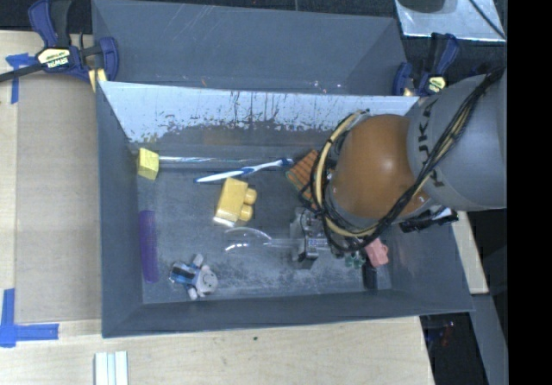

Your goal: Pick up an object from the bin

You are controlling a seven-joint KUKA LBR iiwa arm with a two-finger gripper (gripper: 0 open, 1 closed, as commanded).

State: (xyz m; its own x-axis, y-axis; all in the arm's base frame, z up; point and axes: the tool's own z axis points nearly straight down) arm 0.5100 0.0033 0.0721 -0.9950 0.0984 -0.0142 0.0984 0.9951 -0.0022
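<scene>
My gripper [306, 242] hangs low over the bin's floor, right of centre and towards the front, just under the arm's wrist. A clear plastic piece [247, 241] lies on the floor directly to its left, its near end close to the gripper. A yellow toy brick [235, 202] sits further up and left of the gripper. A pink block [376, 253] lies to the gripper's right, near the front right corner. An orange ridged thing [301, 169] peeks out from behind the wrist.
A blue and white toothbrush [245, 171] lies behind the brick. A yellow cube [148, 163] is at the back left, a purple stick [148, 243] along the left wall, and a small blue and white toy [191, 274] at the front left.
</scene>
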